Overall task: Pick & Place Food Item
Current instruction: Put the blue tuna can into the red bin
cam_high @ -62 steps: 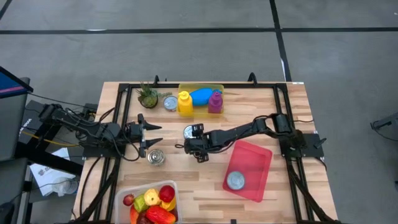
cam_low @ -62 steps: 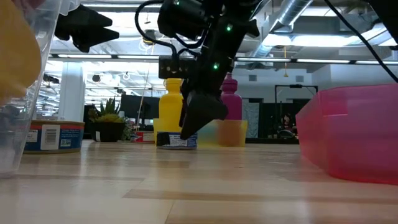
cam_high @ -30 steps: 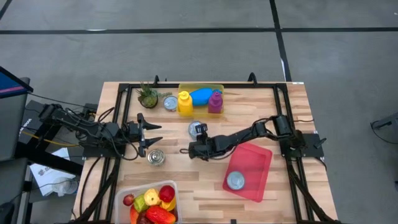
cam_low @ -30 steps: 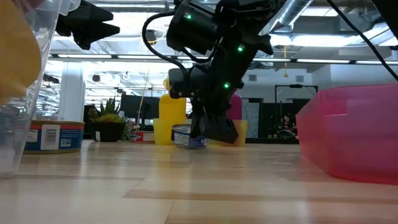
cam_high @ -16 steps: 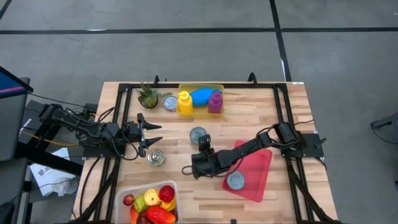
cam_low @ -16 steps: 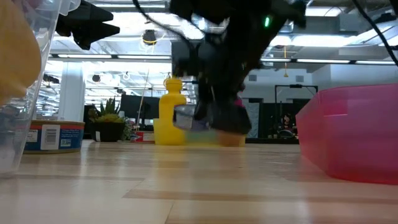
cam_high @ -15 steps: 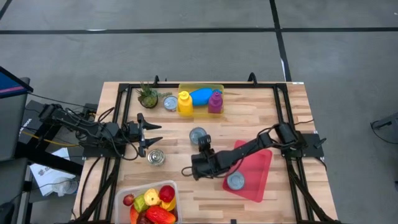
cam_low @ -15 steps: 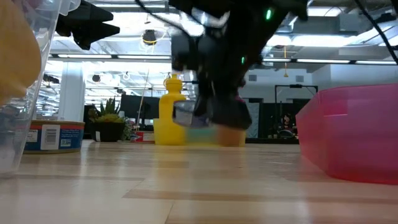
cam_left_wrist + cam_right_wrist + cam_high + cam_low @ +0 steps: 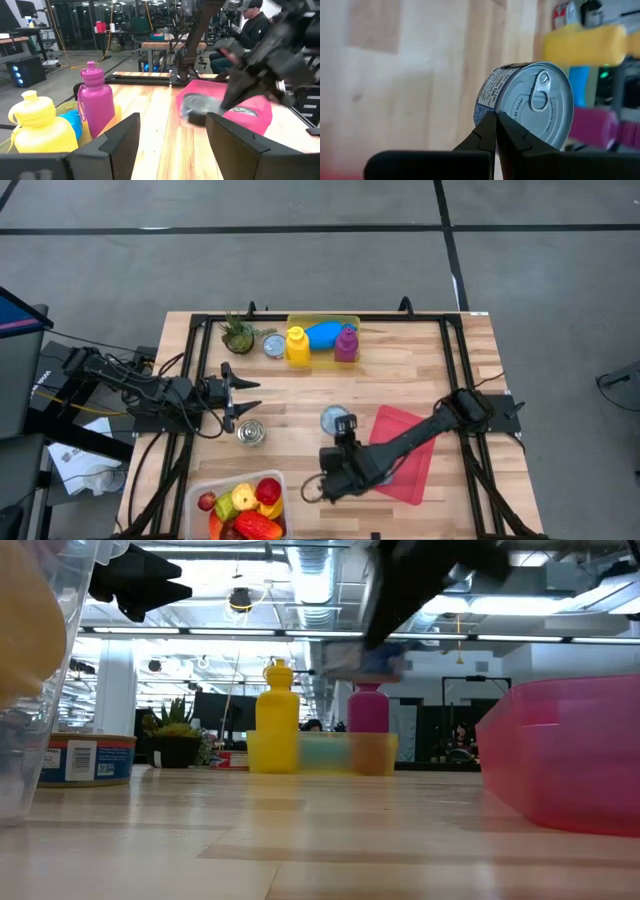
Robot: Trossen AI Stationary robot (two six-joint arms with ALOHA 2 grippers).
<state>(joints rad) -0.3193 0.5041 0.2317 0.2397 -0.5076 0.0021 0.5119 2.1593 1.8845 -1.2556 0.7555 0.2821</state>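
Right gripper (image 9: 338, 423) pinched fully shut on the rim of a flat tin can (image 9: 334, 419), fingertips meeting at the can's edge in the right wrist view (image 9: 496, 131); can (image 9: 527, 102) shows its pull-tab lid and hangs tilted, lifted off the table (image 9: 400, 375); in the low view the can (image 9: 365, 661) is a blur well above the wood, clear of the surface; from above the can sits near the table's middle, just beside the left edge of the pink bin (image 9: 412, 476), not over it; right arm stretches from its base at the right side across the bin toward the front centre.

Left gripper (image 9: 243, 394) hovers at the left side of the table, fingers (image 9: 116, 145) parted about halfway, nothing between them, touching nothing; a second can (image 9: 251, 433) stands on the table just in front of it.

At the back edge: small plant (image 9: 237, 333), another can (image 9: 274, 346), yellow bottle (image 9: 297, 345), blue item (image 9: 323, 334) in a yellow tray (image 9: 351, 321), magenta bottle (image 9: 346, 343); clear tub of toy fruit (image 9: 243, 507) at the front left; a can (image 9: 245, 110) lies inside the pink bin in the left wrist view; a seated person (image 9: 247, 25) in the room beyond.
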